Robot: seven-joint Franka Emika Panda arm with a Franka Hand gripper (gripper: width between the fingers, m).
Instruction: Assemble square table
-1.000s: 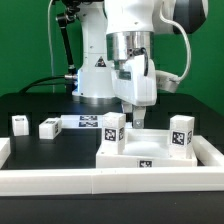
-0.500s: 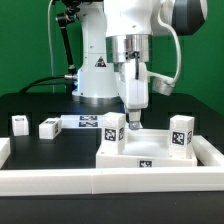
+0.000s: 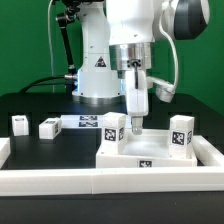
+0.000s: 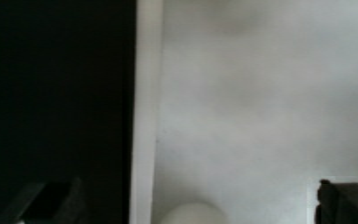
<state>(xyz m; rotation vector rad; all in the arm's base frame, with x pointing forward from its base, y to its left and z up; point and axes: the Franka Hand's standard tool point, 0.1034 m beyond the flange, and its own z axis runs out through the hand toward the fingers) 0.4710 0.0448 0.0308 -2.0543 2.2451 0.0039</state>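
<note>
Just below the gripper (image 3: 135, 122): the square table slab (image 3: 150, 152).
Spread wide (nothing held), hanging close above the slab; near leg (image 3: 113, 130) just beside, far leg (image 3: 181, 133) well apart on it.

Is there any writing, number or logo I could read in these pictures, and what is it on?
No word or number can be read.
On the arm's base, the sticker: a triangle sign with a small picture inside it, any print beside it too small to read.
On the legs, the tabletop and the marker board: black-and-white pattern tags, no letters.
Wrist view: blurred, no text.
</note>
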